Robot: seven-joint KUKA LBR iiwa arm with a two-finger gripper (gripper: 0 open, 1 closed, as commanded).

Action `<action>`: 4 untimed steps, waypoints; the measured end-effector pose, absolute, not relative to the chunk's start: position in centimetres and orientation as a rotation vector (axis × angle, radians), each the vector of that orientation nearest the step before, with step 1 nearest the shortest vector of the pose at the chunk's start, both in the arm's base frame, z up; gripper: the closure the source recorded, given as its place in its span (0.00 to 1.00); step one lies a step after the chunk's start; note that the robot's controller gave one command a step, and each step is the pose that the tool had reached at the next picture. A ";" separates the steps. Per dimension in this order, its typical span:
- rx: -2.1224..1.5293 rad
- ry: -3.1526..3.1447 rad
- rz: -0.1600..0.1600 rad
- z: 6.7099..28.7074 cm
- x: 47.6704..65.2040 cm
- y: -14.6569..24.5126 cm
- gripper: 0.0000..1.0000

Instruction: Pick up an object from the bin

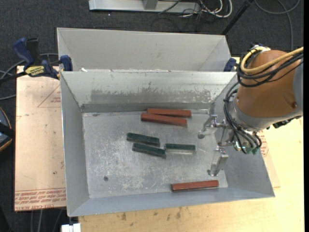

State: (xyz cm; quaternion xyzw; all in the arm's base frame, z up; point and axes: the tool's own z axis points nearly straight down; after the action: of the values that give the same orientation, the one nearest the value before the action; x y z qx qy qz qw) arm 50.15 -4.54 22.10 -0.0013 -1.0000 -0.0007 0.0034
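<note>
The gripper point(213, 146) has its fingers point(217, 164) wide apart with nothing between them, likely so a bar can fit in, and the closest are a red bar point(194, 186) just under its lower finger and a green bar point(180, 149) to its left.

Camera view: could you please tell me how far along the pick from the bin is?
Done: nothing yet; the two red-brown bars at the back, three dark green bars in the middle and the red-brown bar at the front all lie on the bin floor. In hand: the jaws stand open and empty at the right. Left: grasp one bar and lift it.
</note>
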 end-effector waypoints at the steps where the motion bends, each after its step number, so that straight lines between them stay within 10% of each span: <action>1: -0.001 -3.142 -0.001 22.4 50.3 -4.5 0.00; 2: 0.094 -3.149 0.001 18.0 52.6 -3.5 0.00; 3: 0.068 -3.159 -0.002 7.5 57.6 -3.5 1.00; 4: 0.068 -3.159 -0.001 7.5 57.6 -3.5 1.00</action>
State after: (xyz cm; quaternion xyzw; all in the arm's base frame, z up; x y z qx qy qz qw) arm 57.59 -3.53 7.53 0.0216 -0.9997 -0.0005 -0.0092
